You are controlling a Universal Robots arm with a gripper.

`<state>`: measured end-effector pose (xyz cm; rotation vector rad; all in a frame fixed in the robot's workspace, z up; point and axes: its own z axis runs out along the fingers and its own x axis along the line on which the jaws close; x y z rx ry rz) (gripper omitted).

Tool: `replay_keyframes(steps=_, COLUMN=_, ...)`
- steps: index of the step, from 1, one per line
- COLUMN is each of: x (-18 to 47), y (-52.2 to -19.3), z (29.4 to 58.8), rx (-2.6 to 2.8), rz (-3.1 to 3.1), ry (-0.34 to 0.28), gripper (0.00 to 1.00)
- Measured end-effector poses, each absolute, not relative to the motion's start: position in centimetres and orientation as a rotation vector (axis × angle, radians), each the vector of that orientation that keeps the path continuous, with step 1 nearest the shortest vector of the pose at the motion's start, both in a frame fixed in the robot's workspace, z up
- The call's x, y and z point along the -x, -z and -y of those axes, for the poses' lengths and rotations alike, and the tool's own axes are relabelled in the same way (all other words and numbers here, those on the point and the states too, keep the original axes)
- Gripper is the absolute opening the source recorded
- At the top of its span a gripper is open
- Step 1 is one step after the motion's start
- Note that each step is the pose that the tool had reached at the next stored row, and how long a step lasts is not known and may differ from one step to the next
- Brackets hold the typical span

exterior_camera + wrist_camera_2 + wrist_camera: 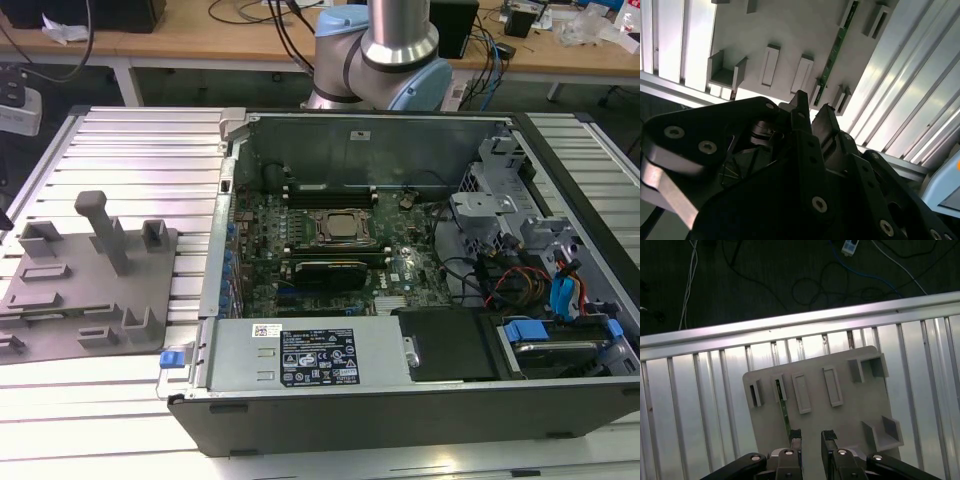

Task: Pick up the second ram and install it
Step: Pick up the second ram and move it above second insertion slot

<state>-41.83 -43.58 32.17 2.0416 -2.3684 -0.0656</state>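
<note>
The second ram (784, 410) is a thin green stick standing on edge in a slot of the grey tray (850, 410). In the second wrist view the ram (832, 55) runs slantwise across the tray (790, 30). My gripper (811, 436) hovers above the tray, open, with nothing between its black fingers (795, 436). One fingertip sits just beside the near end of the stick, and the gap lies off to the stick's side. In the second wrist view the gripper (813, 106) points at the stick's near end. The exterior view has the tray (60, 300) at its left.
An open computer case (400, 400) lies on the ribbed metal table (130, 150), with the CPU socket (338, 228) between long black slots (330, 190). A tall post (105, 230) rises from the tray. The arm's base (380, 60) stands behind the case. Cables lie on the dark floor (840, 275).
</note>
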Motion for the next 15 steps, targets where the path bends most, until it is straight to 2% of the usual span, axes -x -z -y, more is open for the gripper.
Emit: replay_keyframes(steps=15, x=41.82, y=-31.18, z=43.58, rx=-2.042, rz=2.368, ry=0.066, gripper=0.3)
